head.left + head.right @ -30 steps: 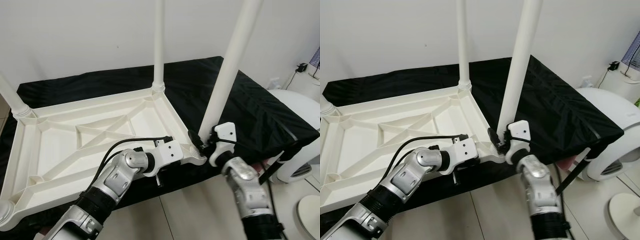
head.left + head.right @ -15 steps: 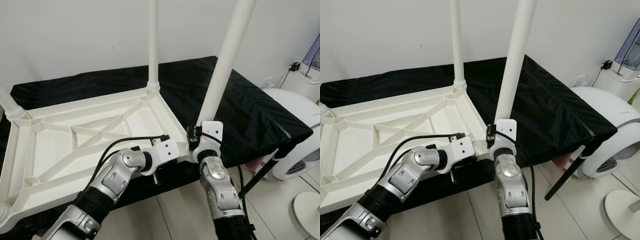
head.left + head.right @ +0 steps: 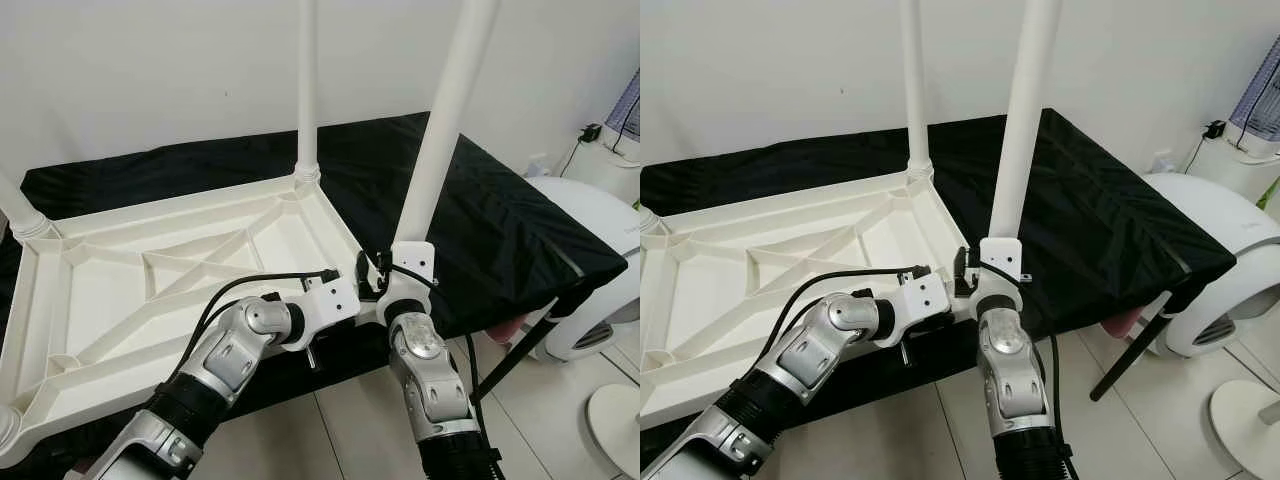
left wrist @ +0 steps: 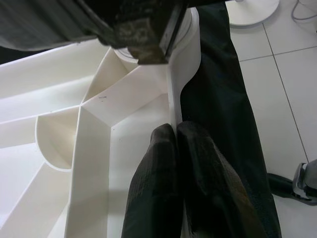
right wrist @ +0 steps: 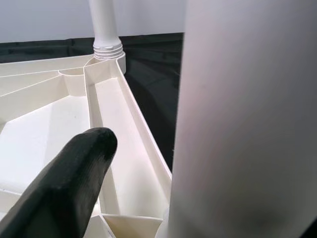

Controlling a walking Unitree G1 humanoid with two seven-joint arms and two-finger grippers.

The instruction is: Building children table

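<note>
A: Now, what is changed?
B: The right gripper [image 3: 372, 288] has been swung in against the base of the near leg [image 3: 440, 130], center frame; one finger [image 5: 69, 183] is seen beside it, grasp cannot be told.
A: And the left gripper [image 4: 176, 148]?
B: Pinched on the tabletop [image 3: 150, 290] rim. The leg is likely being seated. No writing is readable.

We saw a surface draped in a black cloth [image 3: 500, 215], standing on a pale tiled floor [image 3: 575, 420] against a white wall. Directly on the cloth lay an upturned white plastic tabletop [image 3: 120, 300], its ribbed underside facing up, filling most of the cloth's left and middle part and reaching its near edge. The cloth's right part lay bare. A dark support leg [image 3: 515, 350] slanted below the cloth's right corner.
</note>
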